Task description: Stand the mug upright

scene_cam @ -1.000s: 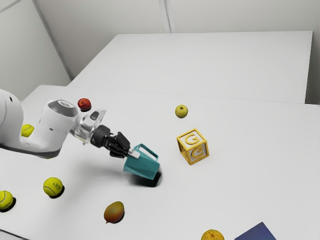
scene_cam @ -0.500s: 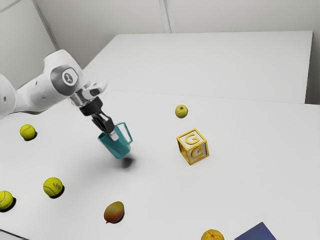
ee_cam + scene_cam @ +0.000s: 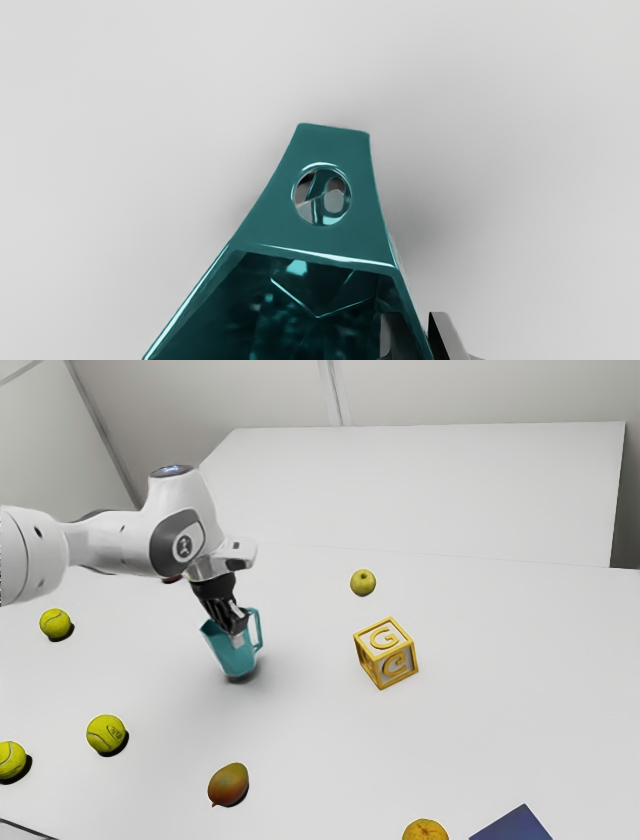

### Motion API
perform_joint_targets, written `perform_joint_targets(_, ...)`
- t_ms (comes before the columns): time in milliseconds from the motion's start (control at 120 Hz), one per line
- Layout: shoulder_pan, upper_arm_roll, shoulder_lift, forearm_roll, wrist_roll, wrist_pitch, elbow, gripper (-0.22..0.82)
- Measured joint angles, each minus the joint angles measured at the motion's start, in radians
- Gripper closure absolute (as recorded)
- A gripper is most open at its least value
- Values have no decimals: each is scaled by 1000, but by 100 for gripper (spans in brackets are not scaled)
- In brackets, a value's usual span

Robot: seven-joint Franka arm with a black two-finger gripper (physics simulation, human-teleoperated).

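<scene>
- The pincer (image 3: 237,639) points down and slightly toward the exterior view's right, clamped on the wall of the mug; in the wrist view one finger (image 3: 393,337) is inside the mug and the other (image 3: 446,337) outside, with the wall between them.
- The teal mug (image 3: 232,653) leans, mouth up and toward the exterior view's left, base down; I cannot tell whether the base touches the worktop (image 3: 330,760).
- The mug's handle (image 3: 259,631) is on the exterior view's right side of it.
- The white arm (image 3: 182,525) comes in from the exterior view's left, above the worktop.
- A red thing (image 3: 172,578) is mostly hidden behind the arm.
- A yellow-green apple (image 3: 363,583) lies beyond the mug, toward the exterior view's right.
- A mango (image 3: 229,784) lies on the nearer side of the mug, well apart from it.
- A yellow-framed letter block (image 3: 386,653), with G on its top, sits to the exterior view's right of the mug.
- Three tennis balls (image 3: 106,734) lie apart from one another toward the exterior view's left.
- An orange fruit (image 3: 425,830) and a dark blue object (image 3: 513,826) are near each other at the exterior view's bottom edge, both partly cut off.
- Pale walls (image 3: 270,390) stand behind.
</scene>
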Motion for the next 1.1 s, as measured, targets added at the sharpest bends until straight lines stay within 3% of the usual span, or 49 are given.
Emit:
perform_joint_targets(317, 19, 0, 49, 24, -112, 82, -18, 77)
perform_joint_targets(517, 20, 0, 41, 11, -146, 91, -17, 36)
perform_joint_targets(658, 17, -2, -27, 7, -163, 47, 3, 19)
perform_joint_targets(842, 8, 3, -27, -8, -178, -97, 190, 8)
perform_joint_targets(1100, -10, 33, 24, -15, -196, -276, 469, 2)
